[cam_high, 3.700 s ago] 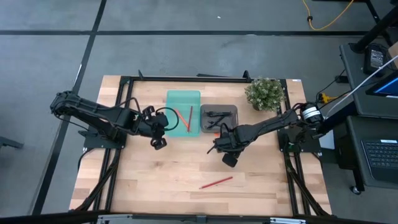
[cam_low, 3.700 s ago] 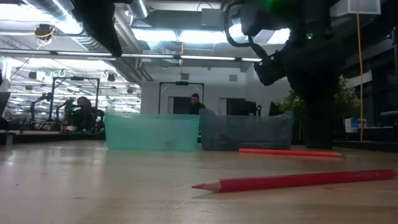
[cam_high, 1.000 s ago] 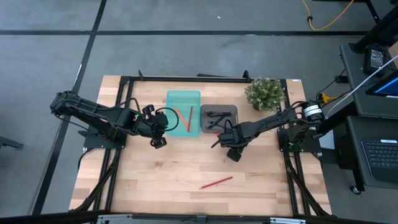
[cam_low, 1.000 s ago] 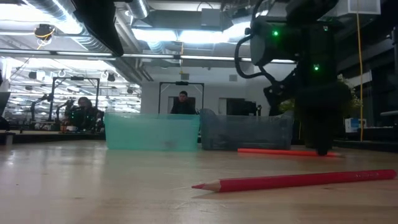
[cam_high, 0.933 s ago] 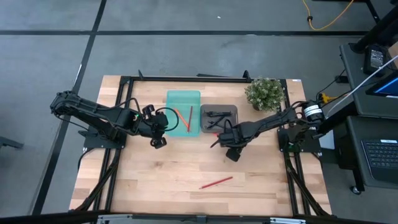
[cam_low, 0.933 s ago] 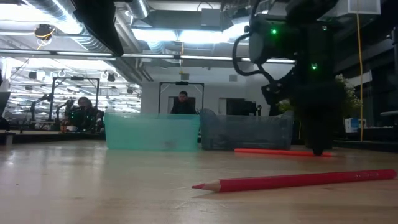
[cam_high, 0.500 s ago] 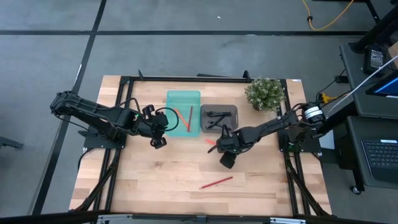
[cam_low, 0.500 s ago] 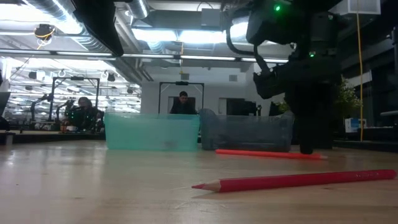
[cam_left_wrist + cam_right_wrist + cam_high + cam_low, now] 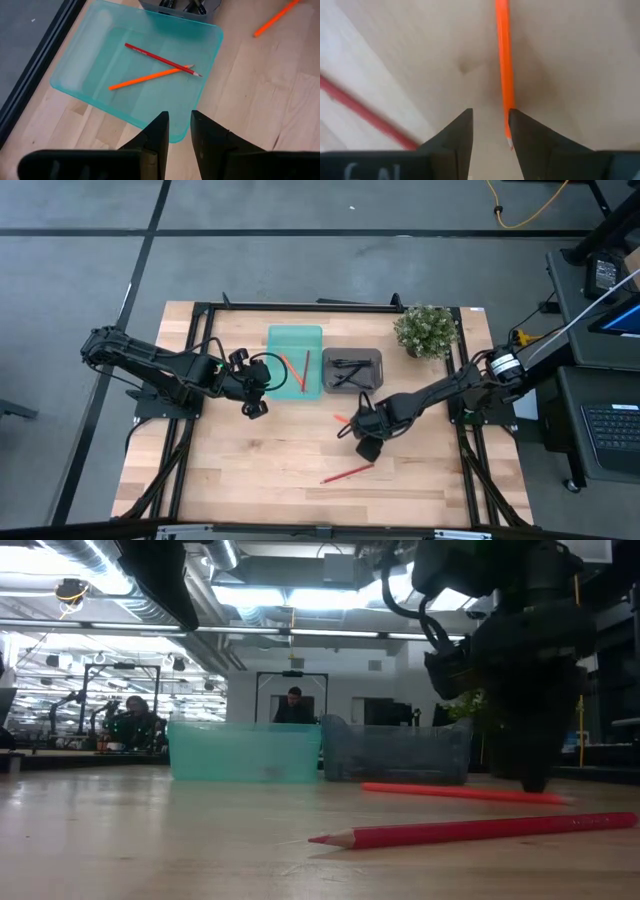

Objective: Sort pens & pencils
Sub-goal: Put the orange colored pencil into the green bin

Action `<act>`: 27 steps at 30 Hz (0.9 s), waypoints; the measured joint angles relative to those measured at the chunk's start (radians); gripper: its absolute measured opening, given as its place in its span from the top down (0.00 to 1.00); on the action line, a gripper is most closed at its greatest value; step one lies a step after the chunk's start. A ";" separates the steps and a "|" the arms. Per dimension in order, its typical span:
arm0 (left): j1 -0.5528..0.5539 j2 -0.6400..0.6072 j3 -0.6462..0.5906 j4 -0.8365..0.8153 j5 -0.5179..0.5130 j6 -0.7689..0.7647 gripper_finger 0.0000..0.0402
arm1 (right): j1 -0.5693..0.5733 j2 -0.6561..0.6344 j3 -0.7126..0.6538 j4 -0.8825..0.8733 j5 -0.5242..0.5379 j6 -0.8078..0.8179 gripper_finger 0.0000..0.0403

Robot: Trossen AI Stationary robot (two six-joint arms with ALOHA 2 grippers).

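High view: the right gripper (image 9: 366, 438) hangs beside an orange pencil (image 9: 344, 420), a red pencil (image 9: 347, 473) further on.

Right wrist: fingers (image 9: 455, 135) parted, gripping nothing, pencil tip by 1 finger.

Left wrist: left gripper (image 9: 178, 131) parted over the teal tray (image 9: 95, 75) holding 2 pencils (image 9: 150, 76).

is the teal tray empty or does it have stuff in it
Not empty. The left wrist view shows the teal tray holding two crossed sticks: a red pencil and an orange one.
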 joint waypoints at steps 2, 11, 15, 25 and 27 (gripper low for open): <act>0.000 0.000 0.000 0.000 0.000 0.000 0.81 | 0.006 0.001 -0.002 0.000 -0.029 0.021 0.68; -0.004 0.000 0.000 0.000 0.000 0.000 0.81 | 0.021 0.003 -0.003 0.006 -0.068 0.050 0.77; -0.018 0.000 0.000 0.003 0.000 0.001 0.81 | 0.021 0.003 -0.003 0.008 -0.068 0.051 0.78; -0.030 0.000 0.000 0.007 0.000 0.000 0.81 | 0.021 0.003 -0.003 0.000 -0.069 0.104 0.82; -0.030 0.000 0.000 0.007 0.000 0.000 0.81 | 0.021 0.002 -0.002 -0.002 -0.070 0.111 0.83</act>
